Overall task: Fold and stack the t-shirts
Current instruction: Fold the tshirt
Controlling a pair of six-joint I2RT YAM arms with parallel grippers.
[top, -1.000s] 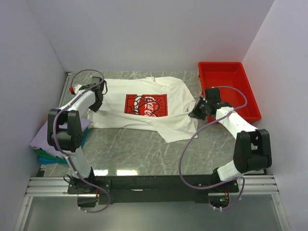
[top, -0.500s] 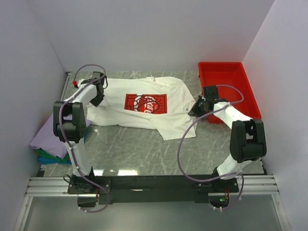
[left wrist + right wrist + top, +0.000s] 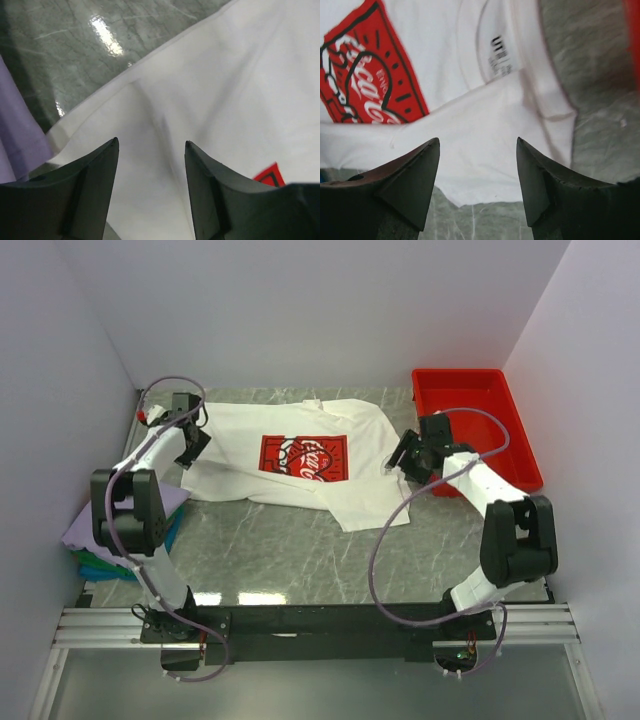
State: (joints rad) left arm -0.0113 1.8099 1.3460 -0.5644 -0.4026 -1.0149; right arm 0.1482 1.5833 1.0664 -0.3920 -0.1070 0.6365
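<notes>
A white t-shirt (image 3: 330, 490) with a red rectangular print (image 3: 304, 457) lies spread across the back of the table, its near hem folded into a point. My left gripper (image 3: 192, 448) hovers open over the shirt's left edge. In the left wrist view its fingers (image 3: 95, 170) stand apart with only white cloth (image 3: 210, 90) beneath them. My right gripper (image 3: 399, 462) is open over the shirt's right edge; white cloth (image 3: 485, 125) and the print (image 3: 365, 75) show below it. A folded stack sits at the left: lavender (image 3: 105, 525) on top, green and blue (image 3: 98, 567) under it.
A red plastic tray (image 3: 480, 390) stands at the back right, just behind my right arm. The grey marble table (image 3: 300, 555) runs to the black rail at the near edge. White walls close in on the left, back and right.
Both grippers have gone from shut to open and let go of the white shirt's edges. The left gripper shifted slightly back; the shirt now lies flatter.
</notes>
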